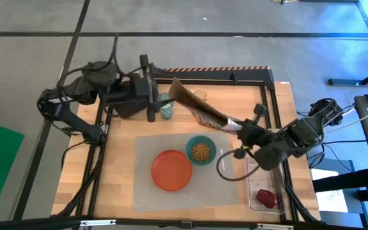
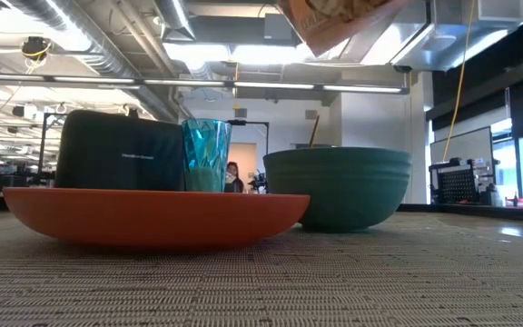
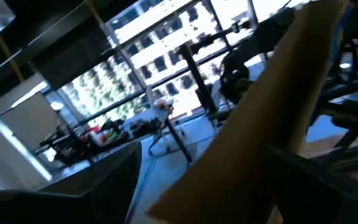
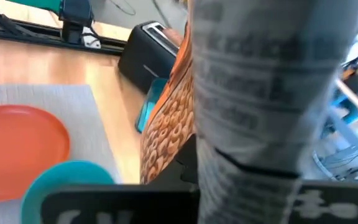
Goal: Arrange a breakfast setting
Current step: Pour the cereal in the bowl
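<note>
A grey placemat holds a round orange plate and a teal bowl with cereal in it. A pale teal tumbler stands behind them, beside the black toaster. My right gripper is shut on a cereal box held above the table, past the bowl's far side. My left gripper hangs high at the far left, open, a little short of the box's far end. Between its fingers, which stand wide apart in the left wrist view, is a brown side of the box. My right gripper holds the cereal box by its right-hand end, coming level from the table's right. The box is lifted clear and slants away toward the far left. In the right wrist view the box's printed side hides the fingers.
A small yellowish glass stands near the far edge under the box. A clear tray at the near right holds a dark-red fruit. A cable loop hangs from my right arm, right of the bowl. A black frame borders the table.
</note>
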Robot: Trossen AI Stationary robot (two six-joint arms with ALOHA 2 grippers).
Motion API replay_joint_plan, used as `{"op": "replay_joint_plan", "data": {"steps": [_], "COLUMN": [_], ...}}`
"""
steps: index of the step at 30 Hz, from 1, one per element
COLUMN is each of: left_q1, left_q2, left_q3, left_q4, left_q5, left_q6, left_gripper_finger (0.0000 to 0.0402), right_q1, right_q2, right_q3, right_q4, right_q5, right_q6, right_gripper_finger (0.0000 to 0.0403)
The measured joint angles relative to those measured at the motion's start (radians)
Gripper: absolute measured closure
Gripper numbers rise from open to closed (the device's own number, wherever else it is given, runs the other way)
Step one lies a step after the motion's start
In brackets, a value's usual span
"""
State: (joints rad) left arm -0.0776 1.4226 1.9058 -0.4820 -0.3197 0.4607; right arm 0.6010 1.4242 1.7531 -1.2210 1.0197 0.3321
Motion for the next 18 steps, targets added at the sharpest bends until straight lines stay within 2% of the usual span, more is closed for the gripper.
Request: {"op": "replay_joint_plan", "data": {"steps": [3, 5, 10, 14, 18], "left_q1": [0.0, 0.003, 0.035, 0.054, 0.06], "left_q2": [0.035, 0.041, 0.038, 0.04, 0.05], "left_q3": [0.049, 0.063, 0.075, 0.074, 0.074], "left_q4": [-0.006, -0.008, -0.083, -0.15, -0.177], "left_q5": [-0.134, -0.161, -0.165, -0.166, -0.157], "left_q6": [-0.132, -0.206, -0.351, -0.451, -0.484], "left_gripper_finger": [0.009, 0.0098, 0.0119, 0.0136, 0.0167], "right_q1": [-0.015, -0.015, -0.012, -0.013, -0.013], "right_q2": [0.0, 0.0, 0.003, 0.003, 0.007], "right_q3": [0.0, 0.0, 0.0, 0.0, 0.0], "right_q4": [-0.018, -0.01, 0.004, 0.005, 0.007], "right_q5": [0.031, 0.088, 0.208, 0.226, 0.253], "right_q6": [-0.056, -0.103, -0.22, -0.295, -0.339], "right_gripper_finger": [0.0403, 0.0403, 0.0403, 0.0403, 0.0403]}}
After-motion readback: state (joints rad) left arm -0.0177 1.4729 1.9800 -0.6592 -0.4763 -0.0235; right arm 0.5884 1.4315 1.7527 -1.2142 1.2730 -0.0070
